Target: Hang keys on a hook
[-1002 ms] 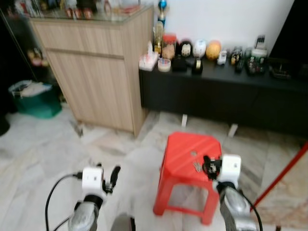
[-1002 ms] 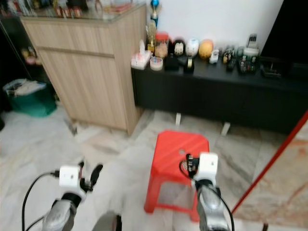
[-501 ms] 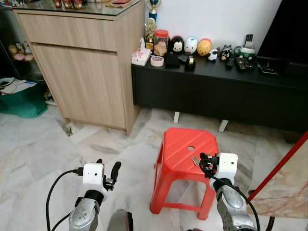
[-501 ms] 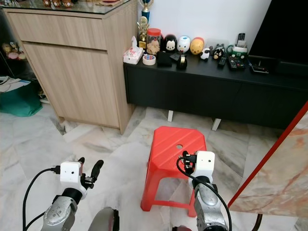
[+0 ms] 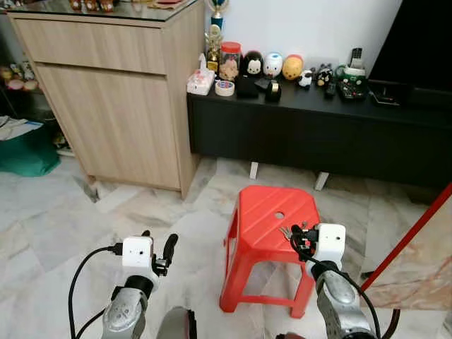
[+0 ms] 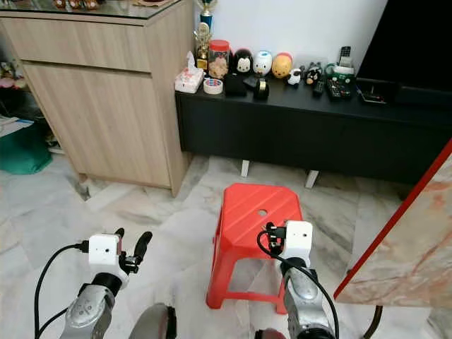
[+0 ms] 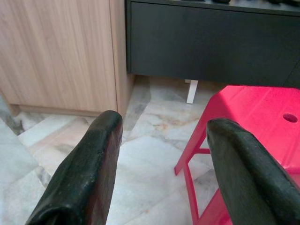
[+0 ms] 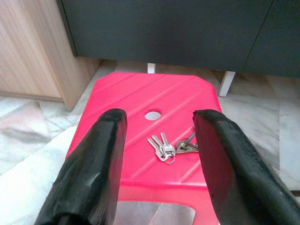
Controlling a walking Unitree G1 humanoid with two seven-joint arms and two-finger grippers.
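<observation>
Keys [image 8: 168, 146] lie unpicked on red stool [image 8: 131, 154], centre of right wrist view, right gripper [image 8: 159, 154] spread wide above them, left gripper [image 7: 164, 159] also spread and idle; pickup, carry and hanging all remain, by my judgement.

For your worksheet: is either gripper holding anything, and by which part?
Nothing is held. Both grippers are open; the keys lie on the red stool, beyond the right gripper.
</observation>
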